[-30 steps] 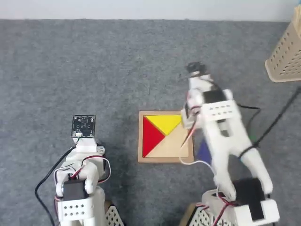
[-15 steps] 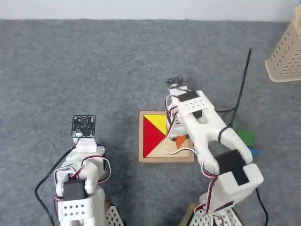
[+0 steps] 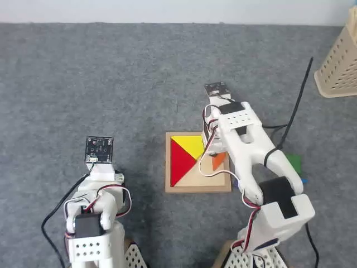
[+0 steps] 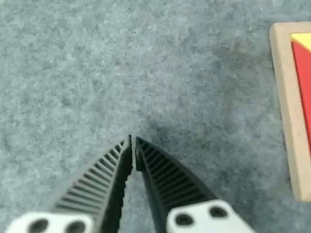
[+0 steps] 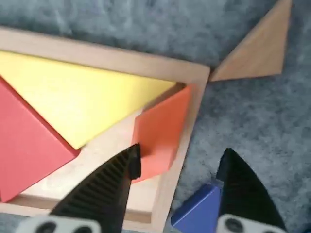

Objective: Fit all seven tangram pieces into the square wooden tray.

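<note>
currently the square wooden tray (image 3: 198,188) lies on the grey tabletop (image 3: 111,78) just right of centre in the high view. the red triangle (image 3: 181,162) fills the tray's left part and the yellow triangle (image 3: 191,145) lies along its upper edge; the two touch along a diagonal.

the orange piece (image 5: 160,136) lies at the tray's right side, beside the yellow triangle. one edge seems to overlap the rim; cannot tell whether it sits flat.

the right gripper (image 5: 181,155) hangs over the tray's right rim. its fingers (image 5: 104,187) are apart and clamp nothing: one tip is at the orange piece's edge, the other over the tabletop outside the tray.

outside the tray, on the tabletop: a plain wooden triangle (image 5: 257,48) just beyond the tray corner, a blue piece (image 5: 197,216) just beside the rim, and a green piece (image 3: 293,163) further right.

the left gripper (image 4: 132,143) is at the lower left of the high view, well apart from the tray, fingers together with nothing between them.

a slatted basket (image 3: 340,61) stands at the upper right edge.
</note>
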Controlling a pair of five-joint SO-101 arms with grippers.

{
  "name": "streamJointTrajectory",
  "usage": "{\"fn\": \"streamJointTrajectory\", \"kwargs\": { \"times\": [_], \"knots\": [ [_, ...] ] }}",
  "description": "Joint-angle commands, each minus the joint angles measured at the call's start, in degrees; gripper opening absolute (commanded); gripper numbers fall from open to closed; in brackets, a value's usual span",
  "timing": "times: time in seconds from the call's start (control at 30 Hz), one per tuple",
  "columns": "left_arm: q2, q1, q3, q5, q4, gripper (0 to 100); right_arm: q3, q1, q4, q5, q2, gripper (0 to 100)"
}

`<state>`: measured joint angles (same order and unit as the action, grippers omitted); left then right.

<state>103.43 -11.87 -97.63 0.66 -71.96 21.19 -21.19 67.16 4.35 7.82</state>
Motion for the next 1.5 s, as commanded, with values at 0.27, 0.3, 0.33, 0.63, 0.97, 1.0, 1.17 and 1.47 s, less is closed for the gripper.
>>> {"fn": "streamJointTrajectory", "kwargs": {
  "times": [0.27, 0.3, 0.33, 0.63, 0.97, 1.0, 1.17, 1.47],
  "knots": [
    [1.23, -0.26, 1.1, -0.44, -0.35, 1, 0.09, 5.49, 0.66, -1.41, -13.58, 24.9],
    [1.23, -0.26, 1.1, -0.44, -0.35, 1, 0.7, 6.11, -0.22, -1.41, -14.02, 24.8],
    [1.23, -0.26, 1.1, -0.44, -0.35, 1, 1.14, 6.46, -1.01, -1.41, -14.02, 24.8],
    [1.23, -0.26, 1.1, -0.44, -0.35, 1, 5.01, 1.45, -9.1, -1.49, -9.63, 1.1],
    [1.23, -0.26, 1.1, -0.44, -0.35, 1, 3.34, 1.19, -9.8, -1.49, -3.65, 3.3],
    [1.23, -0.26, 1.1, -0.44, -0.35, 1, 2.99, 1.27, -9.8, -1.49, -3.21, 3.3],
    [1.23, -0.26, 1.1, -0.44, -0.35, 1, 2.55, 1.27, -9.63, -1.49, -2.42, 3.4],
    [1.23, -0.26, 1.1, -0.44, -0.35, 1, 5.54, 3.38, -2.77, -3.25, -19.12, 3.9]
  ]
}}
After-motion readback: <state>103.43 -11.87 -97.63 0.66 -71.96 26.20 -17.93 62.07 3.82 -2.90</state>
